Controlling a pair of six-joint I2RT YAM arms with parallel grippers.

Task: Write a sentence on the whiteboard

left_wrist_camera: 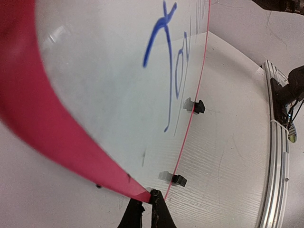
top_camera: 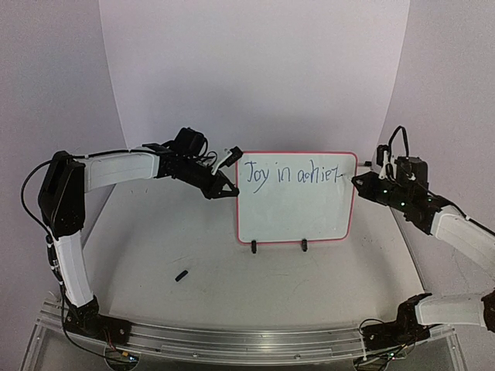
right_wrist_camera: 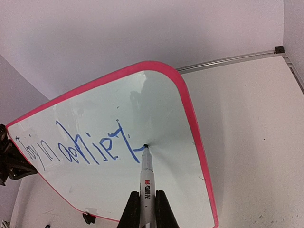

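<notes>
Whiteboard (top_camera: 298, 220): stands upright on two black clip feet (top_camera: 254, 247) at mid-surface (top_camera: 155, 247), face toward the arm bases. Thin white panel, pink-red rim, rounded corners.

Left: left fingers (top_camera: 230, 190) are closed on the left rim, high on that edge. In the left wrist view they pinch the pink edge with almost no gap. Front-left of the whiteboard and well apart from it, a small black piece (top_camera: 182, 275) lies on the surface. It may be a cap, but it is too small to tell.

Centre: sentence (top_camera: 292, 176) runs in blue along the top of the panel, "Joy in" then an unfinished word. Letters are thin and uneven. Lower panel is blank.

Right: right fingers (top_camera: 362, 182) are closed round a marker (right_wrist_camera: 146, 173). Its tip touches the panel at the end of the last stroke, near the right rim.

Handling (judgement):
- The whiteboard looks light, stiff and thin.
- The feet are small, so pen pressure could tip it back or slide it. A brace at the rim is needed while writing.
- The face looks glossy and slippery, and wet ink would smear.
- Hold by the rim only, high up and on the edge away from the pen.
- Press the marker lightly.
- Little room is left on this line, so further words likely need a lower line.
</notes>
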